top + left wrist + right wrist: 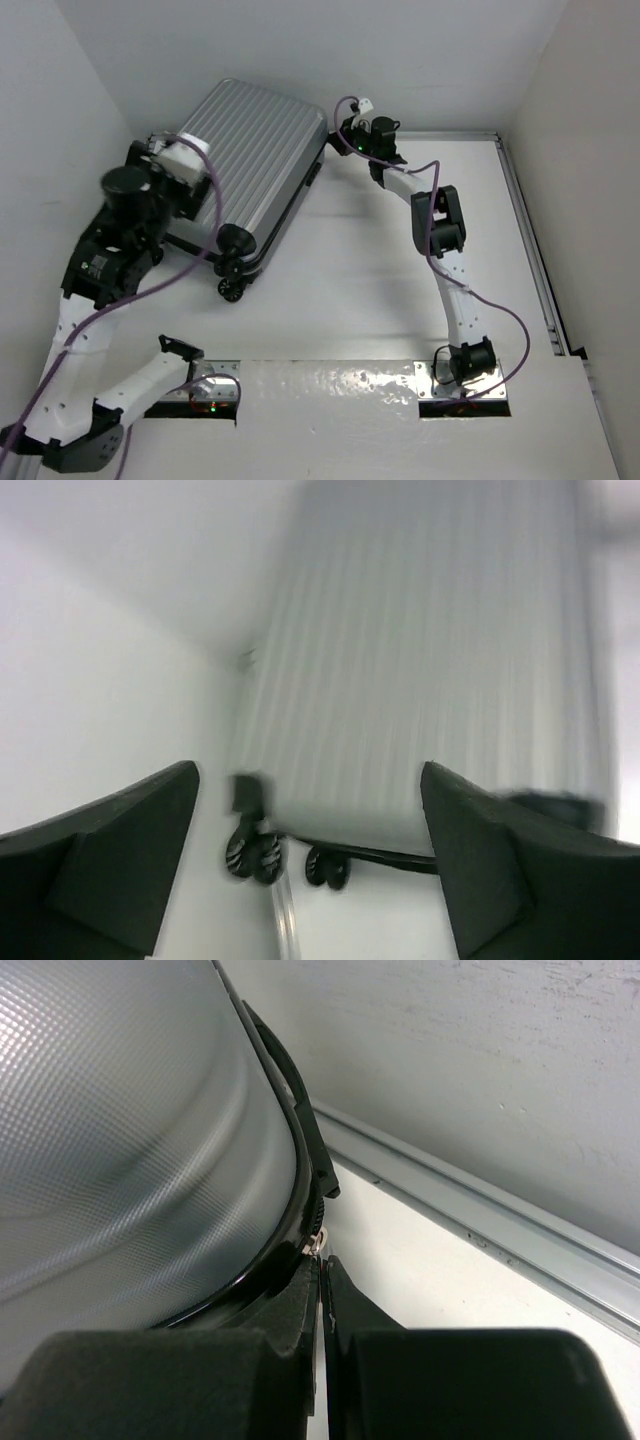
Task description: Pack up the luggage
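**A:** Step in hand?

**B:** Probably zipping shut. Locate luggage (255, 150) at 11 o'clock on table (360, 290), lying flat and closed. Note right end effector (322, 1270) pinched together on zip pull (318, 1243) at far corner, 12 o'clock. Note left end effector (308, 772) spread apart above ribbed shell, gripping nothing.

**A:** Next move?

**B:** Likely drag pull along seam. Hold pinch firm, follow corner curve, steady shell with left.

Overhead view down onto the table (350, 290); right wrist view close against the luggage (255, 150), common to all.
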Robot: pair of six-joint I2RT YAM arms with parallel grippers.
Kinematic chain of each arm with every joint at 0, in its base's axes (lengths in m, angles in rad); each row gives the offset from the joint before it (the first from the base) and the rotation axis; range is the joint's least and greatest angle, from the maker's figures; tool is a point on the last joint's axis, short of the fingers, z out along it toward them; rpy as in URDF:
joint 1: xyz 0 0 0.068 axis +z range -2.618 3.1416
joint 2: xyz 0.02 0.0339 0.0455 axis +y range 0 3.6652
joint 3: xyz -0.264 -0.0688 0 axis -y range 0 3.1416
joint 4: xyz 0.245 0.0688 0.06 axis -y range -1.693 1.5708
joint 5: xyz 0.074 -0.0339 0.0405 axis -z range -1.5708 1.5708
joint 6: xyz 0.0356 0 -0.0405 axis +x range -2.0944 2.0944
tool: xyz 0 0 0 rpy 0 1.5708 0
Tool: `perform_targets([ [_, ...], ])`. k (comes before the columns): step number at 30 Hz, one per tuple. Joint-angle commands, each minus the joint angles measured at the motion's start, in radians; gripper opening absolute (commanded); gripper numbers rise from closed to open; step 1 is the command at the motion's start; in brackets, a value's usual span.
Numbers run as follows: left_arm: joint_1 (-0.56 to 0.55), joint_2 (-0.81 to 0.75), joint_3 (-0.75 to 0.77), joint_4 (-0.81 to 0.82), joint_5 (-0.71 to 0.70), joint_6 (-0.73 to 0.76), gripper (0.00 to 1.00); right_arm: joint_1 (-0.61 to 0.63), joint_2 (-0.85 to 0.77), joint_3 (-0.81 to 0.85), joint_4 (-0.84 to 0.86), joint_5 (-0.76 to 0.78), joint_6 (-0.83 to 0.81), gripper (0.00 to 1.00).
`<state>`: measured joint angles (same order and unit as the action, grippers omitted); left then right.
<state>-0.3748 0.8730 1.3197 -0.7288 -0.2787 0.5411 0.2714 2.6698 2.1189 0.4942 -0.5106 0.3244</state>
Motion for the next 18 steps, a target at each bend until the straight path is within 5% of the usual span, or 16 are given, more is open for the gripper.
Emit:
perform_targets([
  [1, 0.189, 0.055, 0.053, -0.119, -0.008, -0.066, 0.65, 0.058, -0.024, -0.007, 0.191, -0.062, 0.073, 0.0],
  [4, 0.449, 0.081, -0.058, -0.254, 0.065, -0.102, 0.24, 0.065, -0.03, -0.013, 0.21, -0.063, 0.082, 0.0],
  [6, 0.791, 0.121, -0.127, -0.299, 0.254, -0.017, 0.16, 0.074, -0.033, -0.01, 0.219, -0.057, 0.081, 0.0],
  [8, 0.883, 0.168, -0.152, -0.307, 0.234, -0.032, 0.07, 0.08, -0.028, 0.003, 0.219, -0.052, 0.076, 0.0],
  [15, 0.95, 0.453, -0.267, -0.121, 0.274, -0.178, 0.11, 0.081, -0.022, 0.023, 0.251, -0.042, 0.08, 0.0],
  [18, 0.927, 0.679, -0.141, 0.04, 0.285, -0.217, 0.18, 0.084, -0.022, -0.003, 0.305, -0.081, 0.131, 0.0],
])
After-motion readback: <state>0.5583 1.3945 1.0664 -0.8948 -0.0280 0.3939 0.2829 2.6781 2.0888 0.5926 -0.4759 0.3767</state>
